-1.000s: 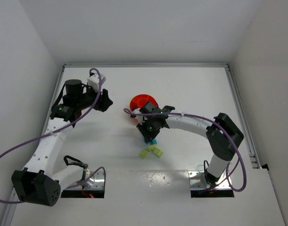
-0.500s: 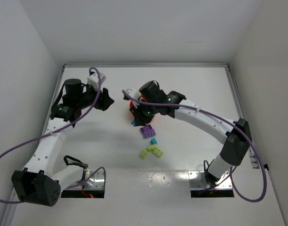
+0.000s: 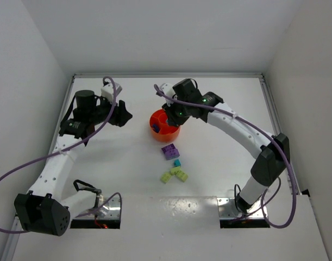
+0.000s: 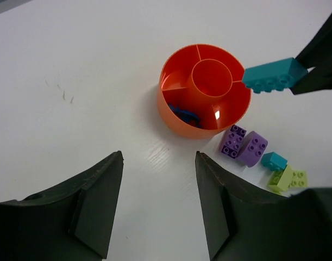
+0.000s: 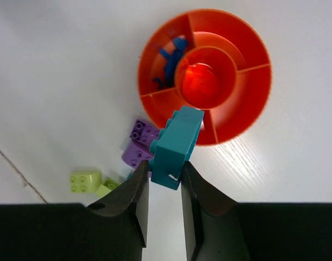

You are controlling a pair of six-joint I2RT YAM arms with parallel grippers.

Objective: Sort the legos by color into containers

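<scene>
My right gripper (image 5: pixel 163 165) is shut on a long teal lego (image 5: pixel 177 142) and holds it above the near rim of the round orange bowl (image 5: pixel 254 92). From the left wrist view the teal lego (image 4: pixel 273 74) hangs over the bowl's (image 4: pixel 175 116) right edge. Blue legos (image 5: pixel 168 61) lie in one outer compartment. On the table beside the bowl lie two purple legos (image 3: pixel 170 151), a small teal lego (image 3: pixel 177 162) and yellow-green legos (image 3: pixel 174 174). The right gripper (image 3: pixel 170 113) is over the bowl (image 3: pixel 157 134). My left gripper (image 3: pixel 124 115) stays left of it, open and empty (image 4: pixel 159 157).
The bowl's centre well (image 5: pixel 202 82) holds something red; the other outer compartments (image 4: pixel 179 81) show nothing in them. A raised rail (image 3: pixel 274 117) runs along the table's right edge. White walls close in the back and the sides.
My right arm has swung from the pile of loose legos up to the bowl, carrying the teal lego. The left arm has not moved.
</scene>
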